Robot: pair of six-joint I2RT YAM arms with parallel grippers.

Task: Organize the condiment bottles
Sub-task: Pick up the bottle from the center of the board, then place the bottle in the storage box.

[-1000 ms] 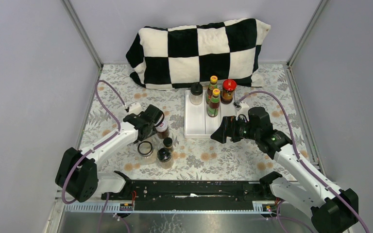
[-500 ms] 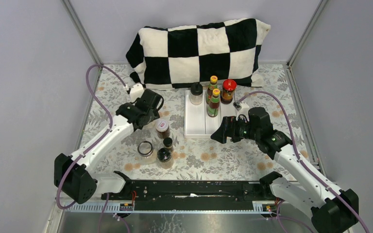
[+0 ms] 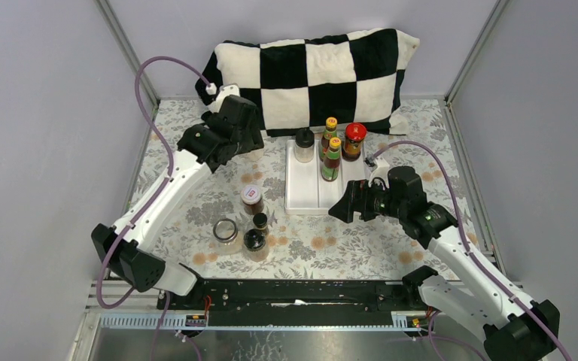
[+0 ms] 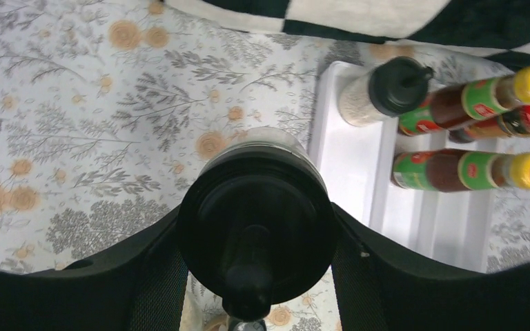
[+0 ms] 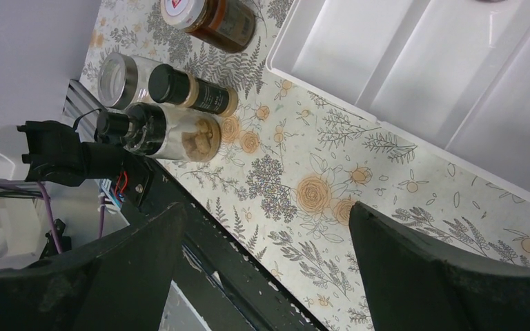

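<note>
The left gripper (image 3: 242, 134) hangs high over the table, left of the white tray (image 3: 305, 188) and near the checked pillow (image 3: 308, 79). Its jaws are clamped on a black-lidded jar (image 4: 257, 221), with bare cloth below it. The right gripper (image 3: 340, 203) hovers just beside the tray's near right corner. Its fingers (image 5: 421, 276) are spread wide with nothing between them.

The tray's far end is filled and its near half is bare. A black-capped shaker (image 3: 303, 144) of pale powder stands at the far left. Two yellow-capped sauce bottles (image 3: 331, 147) stand one behind the other in the middle, and a red-lidded jar (image 3: 354, 141) is at the far right.

Four containers are grouped on the cloth left of the tray's near end, a strip of cloth apart from it. These are a brown jar with a red-and-white lid (image 3: 251, 199), a slim black-capped spice jar (image 3: 260, 222), a black-topped jar of tan lumps (image 3: 254, 241), and a squat clear glass jar (image 3: 226, 231) just left of those.

A floral tablecloth (image 3: 331, 244) covers the table. Grey walls close in three sides, and a black rail (image 3: 293, 289) runs along the near edge.
</note>
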